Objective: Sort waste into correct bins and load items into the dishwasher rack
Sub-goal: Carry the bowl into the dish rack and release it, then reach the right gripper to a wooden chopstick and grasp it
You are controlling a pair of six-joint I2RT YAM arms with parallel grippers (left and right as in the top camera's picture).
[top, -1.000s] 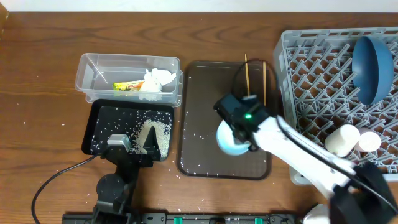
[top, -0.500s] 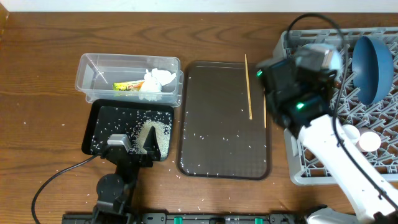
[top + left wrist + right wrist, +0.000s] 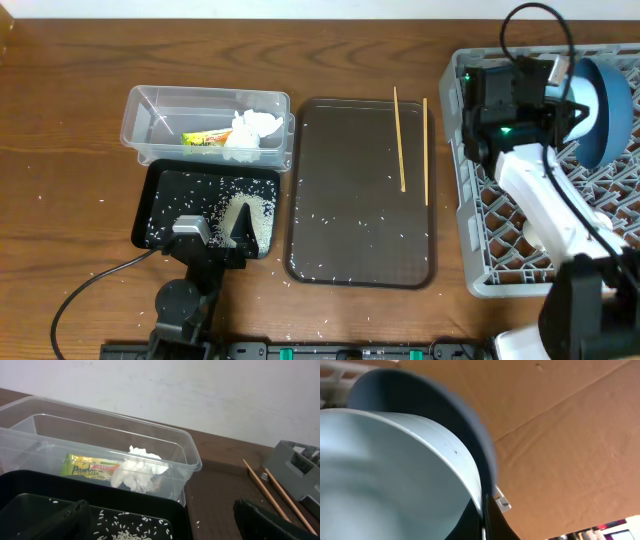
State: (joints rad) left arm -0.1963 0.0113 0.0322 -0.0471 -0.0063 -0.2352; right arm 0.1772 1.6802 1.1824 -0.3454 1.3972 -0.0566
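R pincer (image 3: 481,519), clamped on rim of white pale-blue-rimmed bowl (image 3: 395,475), now holds it over grey lattice plastic dishwasher rack (image 3: 480,250) beside dark blue round bowl (image 3: 600,95), no longer on dark brown serving tray (image 3: 360,190): bowl looks abt to load.

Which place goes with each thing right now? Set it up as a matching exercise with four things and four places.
Things:
1. snack wrapper
2. rice pile
3. chopsticks
4. blue bowl

Places:
A. grey rack
B. brown serving tray
C. clear tub
D. black tray

Pairs: 1-C, 2-D, 3-B, 4-A
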